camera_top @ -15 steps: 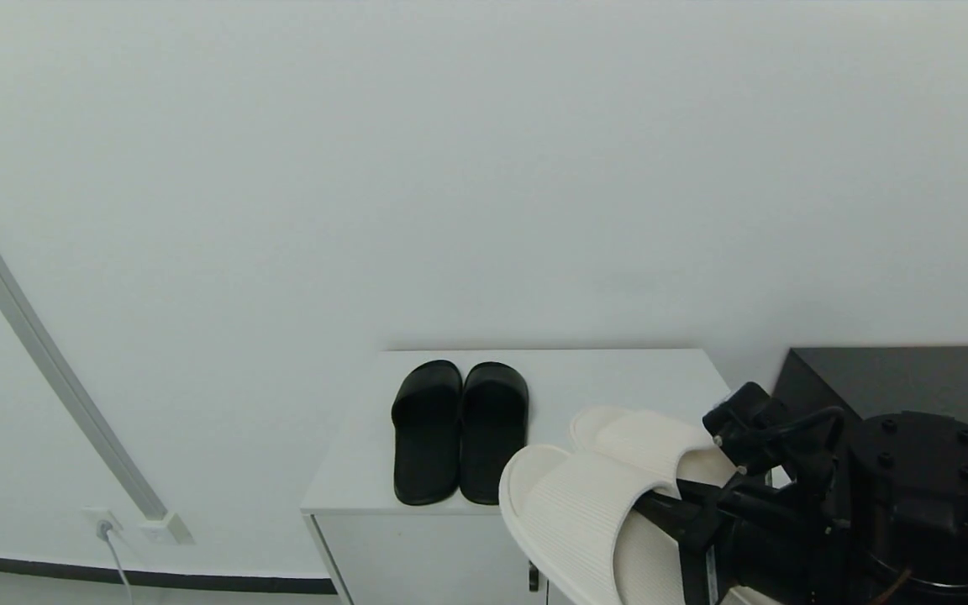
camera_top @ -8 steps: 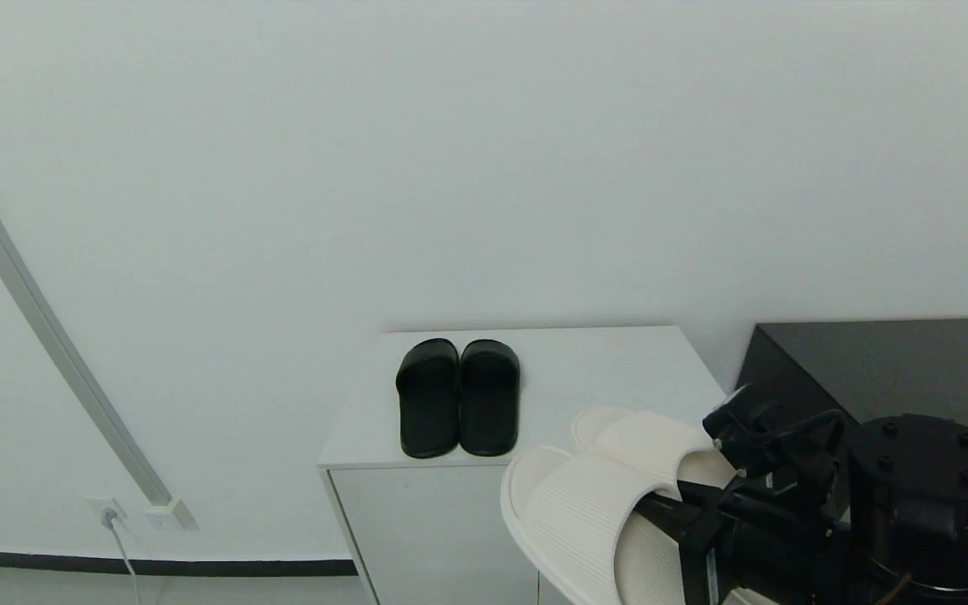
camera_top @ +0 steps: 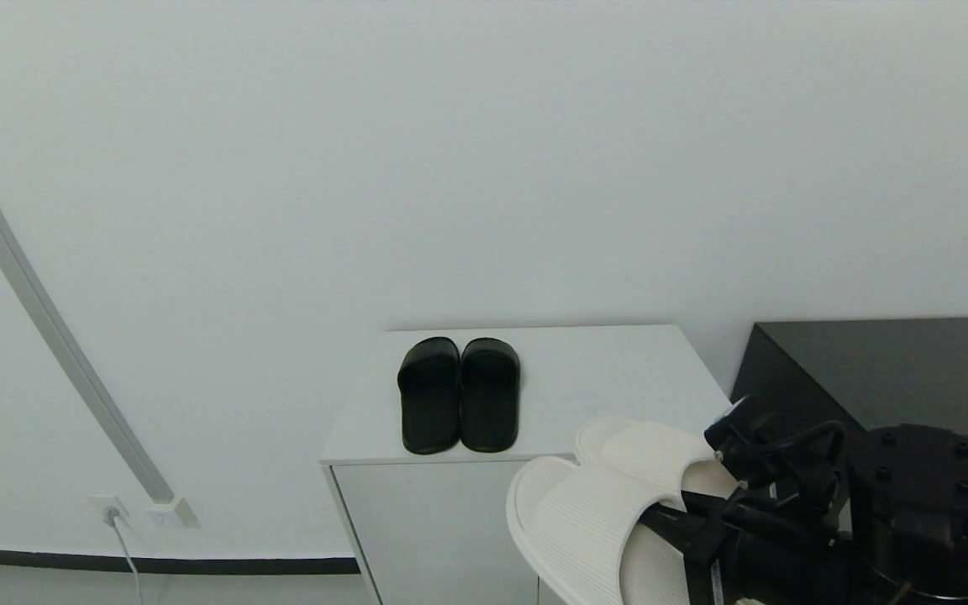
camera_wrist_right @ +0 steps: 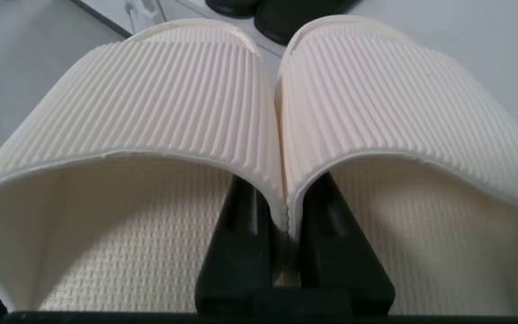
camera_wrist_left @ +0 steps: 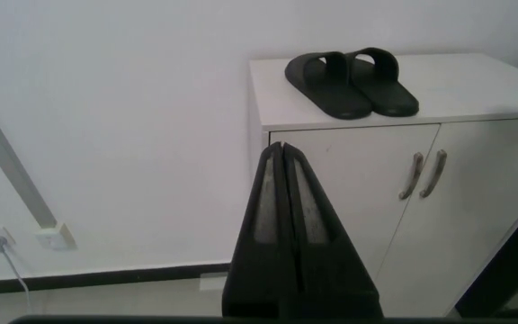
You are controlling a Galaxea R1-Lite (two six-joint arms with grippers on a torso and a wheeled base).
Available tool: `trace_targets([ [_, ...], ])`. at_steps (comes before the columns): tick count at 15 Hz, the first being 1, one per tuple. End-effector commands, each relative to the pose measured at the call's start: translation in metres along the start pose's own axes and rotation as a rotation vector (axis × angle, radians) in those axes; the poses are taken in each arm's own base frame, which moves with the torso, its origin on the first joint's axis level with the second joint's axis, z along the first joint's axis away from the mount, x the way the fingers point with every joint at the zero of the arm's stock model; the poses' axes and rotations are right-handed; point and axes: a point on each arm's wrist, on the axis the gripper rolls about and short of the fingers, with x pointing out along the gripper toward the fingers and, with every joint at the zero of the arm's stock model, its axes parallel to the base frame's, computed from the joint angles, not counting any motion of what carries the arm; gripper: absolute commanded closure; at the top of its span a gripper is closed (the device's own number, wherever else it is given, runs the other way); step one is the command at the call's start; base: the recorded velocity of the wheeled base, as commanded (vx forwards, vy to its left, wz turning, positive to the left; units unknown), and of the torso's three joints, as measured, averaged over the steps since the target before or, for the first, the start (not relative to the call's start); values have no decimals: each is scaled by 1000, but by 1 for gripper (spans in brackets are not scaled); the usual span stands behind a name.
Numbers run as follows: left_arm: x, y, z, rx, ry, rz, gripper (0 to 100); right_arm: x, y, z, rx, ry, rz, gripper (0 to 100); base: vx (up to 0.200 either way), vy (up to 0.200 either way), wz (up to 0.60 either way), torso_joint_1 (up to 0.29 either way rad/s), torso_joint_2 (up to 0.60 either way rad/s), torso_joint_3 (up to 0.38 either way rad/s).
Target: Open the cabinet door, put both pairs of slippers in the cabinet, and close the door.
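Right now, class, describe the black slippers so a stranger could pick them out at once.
Look for the white cabinet against the pale wall, its two doors shut. On its top, side by side, lie the black slippers. They are smooth and dark, unlike the cream ribbed slippers clamped in the right gripper.

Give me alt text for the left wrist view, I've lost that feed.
The left gripper, black fingers pressed together, points at a white two-door cabinet whose doors are shut. A pair of black rubber slide slippers sits on top.
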Motion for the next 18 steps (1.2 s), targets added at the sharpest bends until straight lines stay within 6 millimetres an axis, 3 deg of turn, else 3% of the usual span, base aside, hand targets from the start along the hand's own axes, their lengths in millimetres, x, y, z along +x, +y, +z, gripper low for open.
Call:
trace_targets([
  [1,0,0,0,0,1,0,100,1,0,-1,-1,6,-2,100,0,0,0,0,0,0],
  [6,0,0,0,-2,1,3,100,2,0,-5,-5,24,-4,100,0,0,0,0,0,0],
  [10,0,0,0,0,1,2,100,2,0,-7,-6,29,-3,100,0,0,0,-134,317,167],
  [11,0,0,0,0,3,0,0,1,0,-7,-7,31,0,100,0,0,0,-154,354,193],
  [18,0,0,0,-3,1,2,0,1,1,-10,-8,40,-1,100,0,0,0,-164,366,210],
])
